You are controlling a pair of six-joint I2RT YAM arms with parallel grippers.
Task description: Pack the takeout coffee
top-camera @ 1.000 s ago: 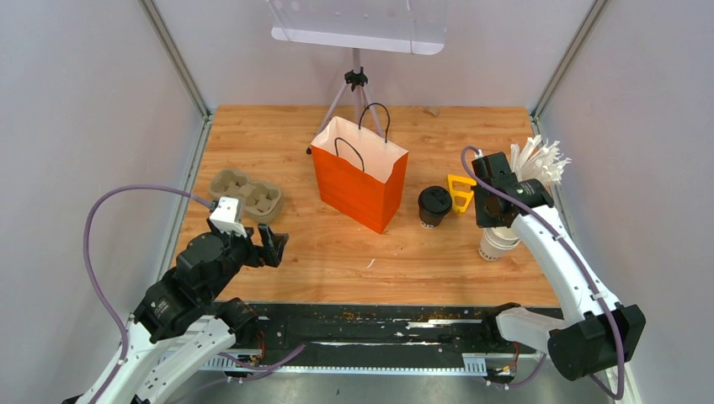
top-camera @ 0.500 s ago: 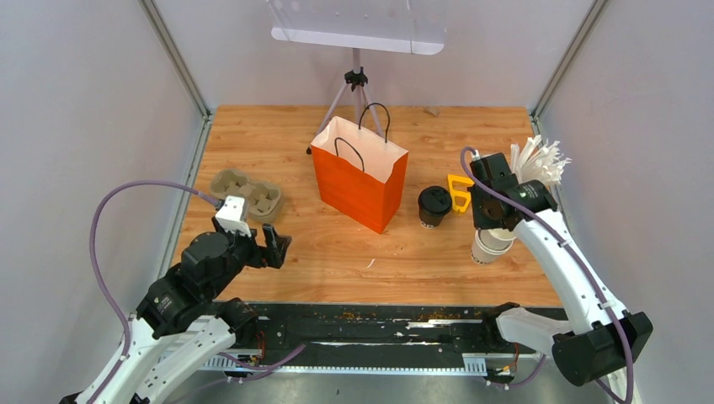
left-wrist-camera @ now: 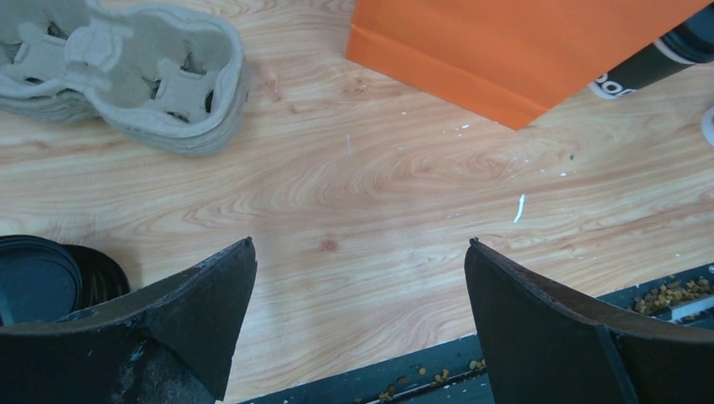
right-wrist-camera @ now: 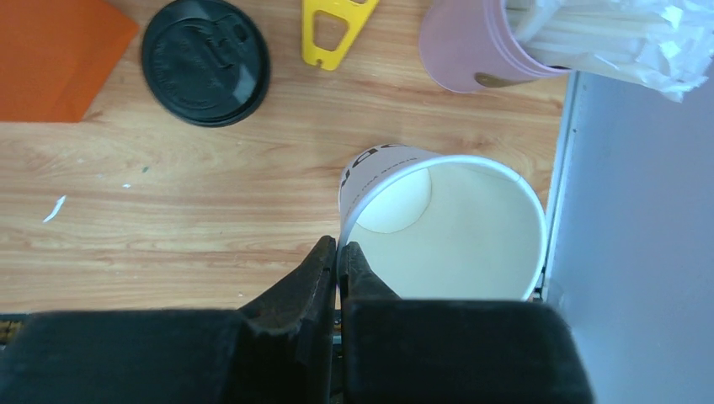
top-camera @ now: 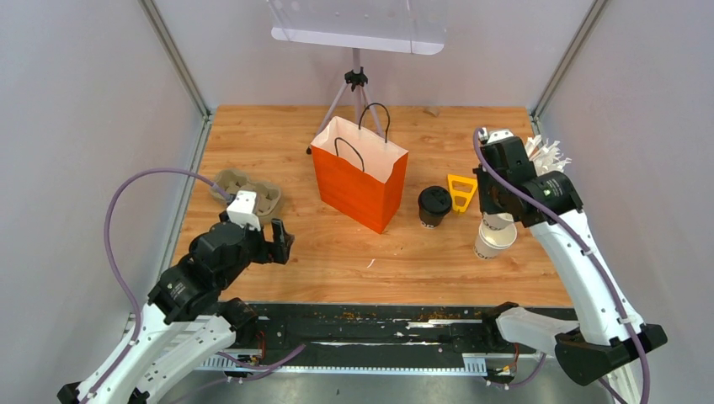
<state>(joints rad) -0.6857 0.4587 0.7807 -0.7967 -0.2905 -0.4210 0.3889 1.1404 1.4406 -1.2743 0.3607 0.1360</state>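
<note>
Holding: my right gripper [right-wrist-camera: 339, 252] is pinched almost flat on the rim wall of the open white cup [right-wrist-camera: 438, 223], one finger inside and one outside. The cup has no lid and hangs tilted from that pinch.
Cup position: near the right edge of the table [top-camera: 421, 261], close to the wall and near the pink cup of straws [right-wrist-camera: 471, 46].
Cup axis: leaning, with the mouth toward my wrist camera and the base away. The base is clear of the wood.
Neighbour: the lidded cup [top-camera: 434, 204] stands upright between the held cup and the orange bag [top-camera: 359, 181], with the yellow clip [top-camera: 460, 192] just beside it.
Key relation: the bag stands to the left of my right gripper, past the lidded cup, its mouth open upward. My right arm is the nearer one to both cups.
Other arm: my left gripper [left-wrist-camera: 360, 244] has its jaws spread wide on nothing, over bare wood near the pulp tray [left-wrist-camera: 126, 76]. A stack of black lids [left-wrist-camera: 42, 273] sits by its left finger.
Judgement: I think the held cup needs a lid before it is bagged. Any travel goes leftward, and this thin rim grip could let the cup swing or crumple.
</note>
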